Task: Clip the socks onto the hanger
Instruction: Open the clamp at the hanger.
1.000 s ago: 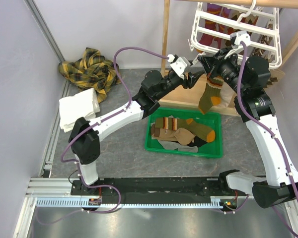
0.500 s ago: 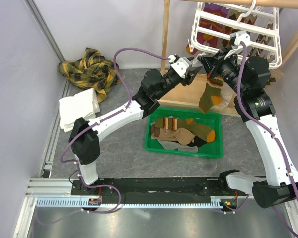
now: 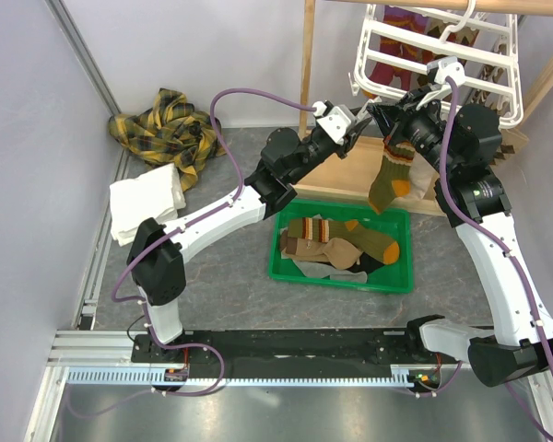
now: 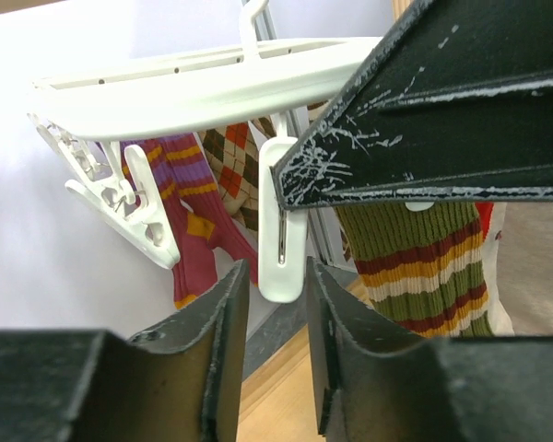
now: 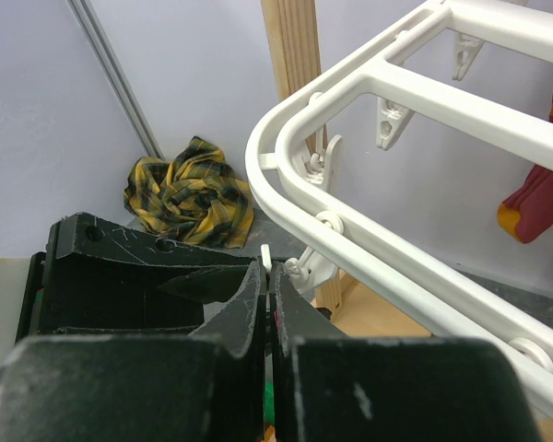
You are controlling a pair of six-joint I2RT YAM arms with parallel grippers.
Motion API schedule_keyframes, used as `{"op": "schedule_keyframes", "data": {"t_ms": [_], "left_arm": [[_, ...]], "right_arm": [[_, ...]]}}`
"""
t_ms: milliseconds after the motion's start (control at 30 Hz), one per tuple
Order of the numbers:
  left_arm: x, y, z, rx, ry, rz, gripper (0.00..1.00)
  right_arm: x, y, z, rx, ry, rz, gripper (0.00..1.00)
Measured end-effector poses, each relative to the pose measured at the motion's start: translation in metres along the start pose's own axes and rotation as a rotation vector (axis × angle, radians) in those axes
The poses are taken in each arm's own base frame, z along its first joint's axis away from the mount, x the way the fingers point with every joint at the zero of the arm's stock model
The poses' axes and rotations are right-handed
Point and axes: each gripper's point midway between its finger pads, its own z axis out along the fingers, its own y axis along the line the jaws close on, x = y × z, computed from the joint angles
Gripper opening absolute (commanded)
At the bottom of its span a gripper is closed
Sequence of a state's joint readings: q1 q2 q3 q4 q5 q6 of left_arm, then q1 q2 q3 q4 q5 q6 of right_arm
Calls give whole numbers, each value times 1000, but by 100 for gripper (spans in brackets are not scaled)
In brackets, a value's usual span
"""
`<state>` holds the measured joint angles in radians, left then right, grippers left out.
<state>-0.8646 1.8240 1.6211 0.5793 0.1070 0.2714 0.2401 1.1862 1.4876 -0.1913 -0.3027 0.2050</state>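
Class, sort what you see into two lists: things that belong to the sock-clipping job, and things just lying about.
Job: hanger, its clip, olive sock, loose socks in green bin.
Lying about: yellow plaid cloth, folded white towel.

Right end effector (image 5: 266, 276) pinched closed beneath hanger (image 5: 442, 103) rim; plaid cloth (image 5: 189, 189) behind.

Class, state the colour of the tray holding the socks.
Green tray, clearest in the top external view.
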Motion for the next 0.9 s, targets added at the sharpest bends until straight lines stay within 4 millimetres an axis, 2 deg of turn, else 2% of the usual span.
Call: {"op": "schedule_keyframes", "data": {"t_ms": [133, 200, 333, 400, 433, 467, 667, 767, 900], "left_arm": [[-3, 1, 1, -1, -6, 1, 35], [-4, 0, 1, -1, -8, 2, 30], [-6, -1, 2, 2, -12, 11, 11], [-7, -1, 2, 2, -12, 14, 3], [-7, -1, 2, 2, -13, 15, 2], [-7, -2, 2, 3, -13, 17, 2], [-7, -1, 1, -2, -12, -1, 2], [-6, -3, 0, -4, -14, -39, 2], [-3, -8, -2, 2, -18, -100, 2]], "right_arm": [[0, 0, 0, 0, 0, 0, 0], [0, 0, 0, 0, 0, 0, 0], [0, 0, 0, -1, -2, 0, 0], [-1, 0, 0, 0, -4, -1, 16], [-1, 0, 0, 3, -5, 2, 20], [-1, 0, 0, 5, -5, 5, 29], [7, -3, -2, 39, 8, 46, 53], [9, -8, -3, 70, 5, 67, 59], [11, -15, -3, 113, 1, 94, 63]]}}
